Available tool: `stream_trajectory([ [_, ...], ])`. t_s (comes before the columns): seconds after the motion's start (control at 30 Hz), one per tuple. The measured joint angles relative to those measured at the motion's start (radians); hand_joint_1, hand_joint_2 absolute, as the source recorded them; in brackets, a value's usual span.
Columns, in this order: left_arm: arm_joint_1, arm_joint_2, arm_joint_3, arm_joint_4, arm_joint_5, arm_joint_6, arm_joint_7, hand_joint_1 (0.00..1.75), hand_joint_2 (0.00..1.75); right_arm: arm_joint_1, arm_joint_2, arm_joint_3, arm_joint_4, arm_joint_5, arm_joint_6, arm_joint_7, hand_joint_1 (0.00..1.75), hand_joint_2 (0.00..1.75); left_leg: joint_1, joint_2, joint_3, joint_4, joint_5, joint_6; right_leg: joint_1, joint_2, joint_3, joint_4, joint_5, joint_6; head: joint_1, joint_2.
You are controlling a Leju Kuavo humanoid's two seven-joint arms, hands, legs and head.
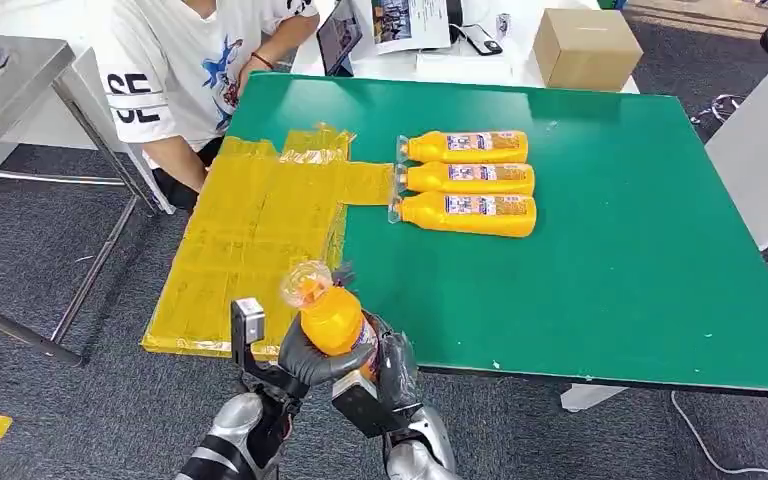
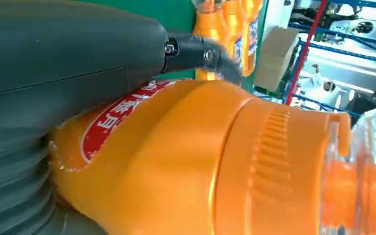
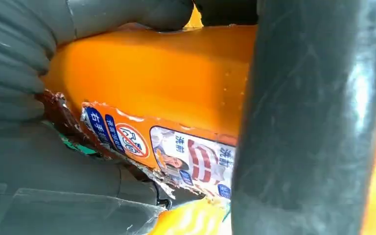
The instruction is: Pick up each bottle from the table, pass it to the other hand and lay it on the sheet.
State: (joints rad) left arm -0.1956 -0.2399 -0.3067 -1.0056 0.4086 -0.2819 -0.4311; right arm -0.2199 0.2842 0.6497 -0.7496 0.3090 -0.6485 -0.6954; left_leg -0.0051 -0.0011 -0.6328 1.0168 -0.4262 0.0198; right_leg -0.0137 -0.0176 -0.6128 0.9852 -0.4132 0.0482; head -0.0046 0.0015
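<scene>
Both hands on one bottle, handover in progress at the near counter edge.
Green counter [image 1: 610, 250] carries the yellow sheet [image 1: 250, 230] on its left side and three more bottles [image 1: 470, 185] lying side by side just right of it. I see the left hand [image 1: 310, 360] and right hand [image 1: 385, 375] each clasping the held bottle [image 1: 330, 315], cap tilted up toward the sheet; I judge neither has let go yet. A person [image 1: 190, 70] sits at the far corner.
</scene>
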Motion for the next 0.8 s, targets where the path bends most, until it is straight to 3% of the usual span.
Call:
stream_trajectory([
  [0.27,0.003,0.006,0.014,-0.003,0.098,-0.106,0.019,1.75,1.75,-0.001,0.0,0.005,0.001,-0.004,0.001,-0.01,1.69,1.75,0.0,0.0,0.0,0.0,0.0,0.0,0.0,0.0,0.0,0.0,0.0,0.0,0.0,0.0],
  [0.3,0.004,0.007,0.014,-0.003,0.108,-0.112,0.021,1.75,1.75,-0.001,0.001,0.005,0.001,-0.004,0.001,-0.01,1.54,1.75,0.0,0.0,0.0,0.0,0.0,0.0,0.0,0.0,0.0,0.0,0.0,0.0,0.0,0.0],
  [0.33,0.004,0.008,0.014,-0.005,0.116,-0.116,0.025,1.75,1.75,-0.001,0.001,0.005,0.001,-0.004,0.001,-0.01,0.37,1.75,0.0,0.0,0.0,0.0,0.0,0.0,0.0,0.0,0.0,0.0,0.0,0.0,0.0,0.0],
  [0.37,0.006,0.008,0.015,-0.008,0.125,-0.121,0.029,1.75,1.75,-0.001,0.0,0.005,0.001,-0.004,0.001,-0.011,0.16,1.75,0.0,0.0,0.0,0.0,0.0,0.0,0.0,0.0,0.0,0.0,0.0,0.0,0.0,0.0],
  [0.43,0.012,0.008,0.016,-0.017,0.141,-0.127,0.036,1.75,1.75,-0.001,0.001,0.005,0.001,-0.004,0.001,-0.013,0.26,1.75,0.0,0.0,0.0,0.0,0.0,0.0,0.0,0.0,0.0,0.0,0.0,0.0,0.0,0.0],
  [0.47,0.013,0.008,0.016,-0.021,0.148,-0.127,0.038,1.75,1.75,-0.001,0.001,0.005,0.001,-0.004,0.001,-0.013,0.0,1.75,0.0,0.0,0.0,0.0,0.0,0.0,0.0,0.0,0.0,0.0,0.0,0.0,0.0,0.0],
  [0.5,0.016,0.008,0.016,-0.027,0.151,-0.126,0.039,1.75,1.75,-0.001,0.001,0.005,0.001,-0.004,0.001,-0.013,0.0,1.75,0.0,0.0,0.0,0.0,0.0,0.0,0.0,0.0,0.0,0.0,0.0,0.0,0.0,0.0],
  [0.53,0.018,0.008,0.016,-0.034,0.153,-0.126,0.042,1.75,1.75,-0.001,0.001,0.003,0.0,-0.004,0.001,-0.013,0.0,0.0,0.0,0.0,0.0,0.0,0.0,0.0,0.0,0.0,0.0,0.0,0.0,0.0,0.0,0.0],
  [0.8,0.029,0.008,0.018,-0.066,0.167,-0.111,0.052,1.75,1.75,0.0,-0.001,-0.018,-0.021,-0.025,0.05,-0.016,0.0,0.0,0.0,0.0,0.0,0.0,0.0,0.0,0.0,0.0,0.0,0.0,0.0,0.0,0.0,0.0],
])
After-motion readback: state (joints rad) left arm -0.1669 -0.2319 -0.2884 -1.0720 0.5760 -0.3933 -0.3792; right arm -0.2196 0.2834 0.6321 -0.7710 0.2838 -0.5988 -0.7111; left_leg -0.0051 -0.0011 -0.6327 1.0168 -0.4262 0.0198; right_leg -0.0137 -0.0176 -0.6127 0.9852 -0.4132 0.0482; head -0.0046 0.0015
